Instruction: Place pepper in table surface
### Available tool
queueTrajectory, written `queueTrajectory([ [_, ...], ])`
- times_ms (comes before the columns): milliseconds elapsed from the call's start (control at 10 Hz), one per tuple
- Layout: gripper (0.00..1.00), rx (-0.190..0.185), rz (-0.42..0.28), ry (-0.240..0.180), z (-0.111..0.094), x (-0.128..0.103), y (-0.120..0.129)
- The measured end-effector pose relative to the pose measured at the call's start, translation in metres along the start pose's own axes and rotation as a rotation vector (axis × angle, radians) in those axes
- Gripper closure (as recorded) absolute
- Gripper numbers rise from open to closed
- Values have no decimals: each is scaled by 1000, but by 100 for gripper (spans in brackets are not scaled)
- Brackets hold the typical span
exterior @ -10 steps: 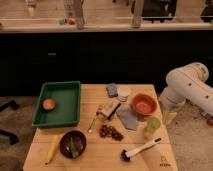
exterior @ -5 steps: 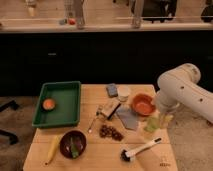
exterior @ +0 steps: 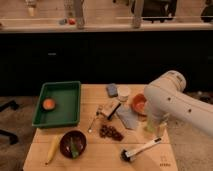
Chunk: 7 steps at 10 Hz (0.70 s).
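Pepper (exterior: 75, 148) and gripper (exterior: 155, 129) are well apart. The gripper, at the end of the white arm (exterior: 172, 100), hangs low far to the right of the dark maroon bowl (exterior: 73, 143), by a pale green cup (exterior: 149, 128); whether it is released or clenched I cannot tell. A brush (exterior: 141, 149) lies right of the bowl, nearer it. The pepper rests inside the bowl, which stands on the table surface (exterior: 100, 157). A green tray (exterior: 59, 117) sits behind the bowl.
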<state>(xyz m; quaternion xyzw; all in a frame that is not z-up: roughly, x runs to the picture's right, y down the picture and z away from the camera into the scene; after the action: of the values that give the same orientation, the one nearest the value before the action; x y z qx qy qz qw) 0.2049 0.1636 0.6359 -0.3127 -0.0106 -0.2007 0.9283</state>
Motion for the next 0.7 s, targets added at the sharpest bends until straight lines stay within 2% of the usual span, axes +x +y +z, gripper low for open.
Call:
queueTrajectory([
  [400, 20, -30, -159, 31, 7, -45, 10],
  [700, 20, -41, -222, 33, 7, -74, 14],
])
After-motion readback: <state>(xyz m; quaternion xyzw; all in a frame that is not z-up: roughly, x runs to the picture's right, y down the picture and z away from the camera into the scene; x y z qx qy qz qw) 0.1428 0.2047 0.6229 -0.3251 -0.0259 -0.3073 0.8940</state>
